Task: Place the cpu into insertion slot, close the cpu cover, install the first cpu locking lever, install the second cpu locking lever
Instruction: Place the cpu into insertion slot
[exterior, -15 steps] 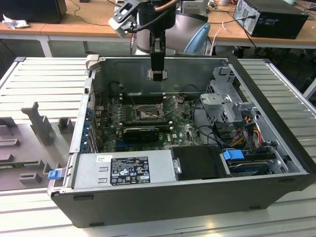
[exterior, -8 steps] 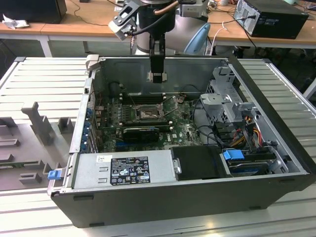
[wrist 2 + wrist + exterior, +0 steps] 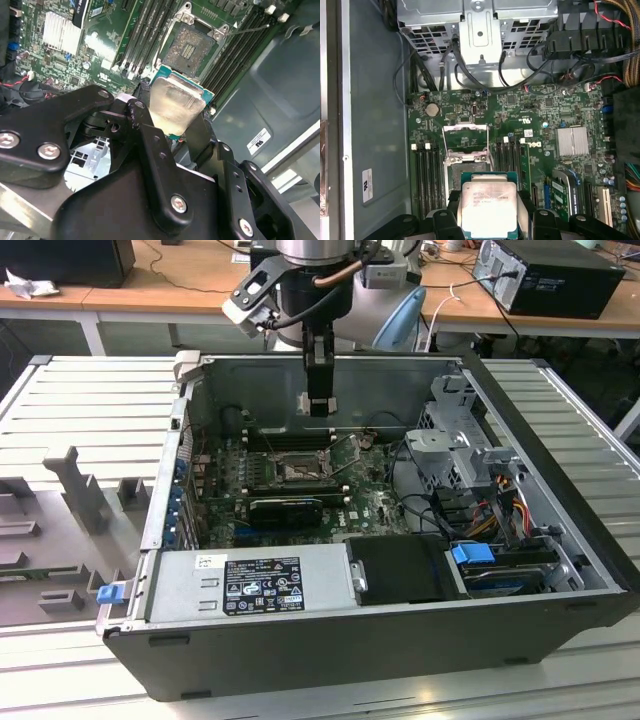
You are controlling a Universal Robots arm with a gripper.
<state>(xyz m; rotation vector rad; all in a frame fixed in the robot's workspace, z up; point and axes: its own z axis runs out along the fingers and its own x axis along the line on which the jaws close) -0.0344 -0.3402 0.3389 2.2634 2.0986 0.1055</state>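
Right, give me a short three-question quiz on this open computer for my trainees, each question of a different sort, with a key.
1. True or false: the cpu already sits in the insertion slot.
2. What is the pincer shut on? A) a memory stick B) the cpu C) a cable
3. Fill in: the cpu cover is ____ (open or closed).

Key:
1. False. It hangs above the motherboard, held in the pincer.
2. B.
3. Open. The slot's contacts are bare in the second wrist view.
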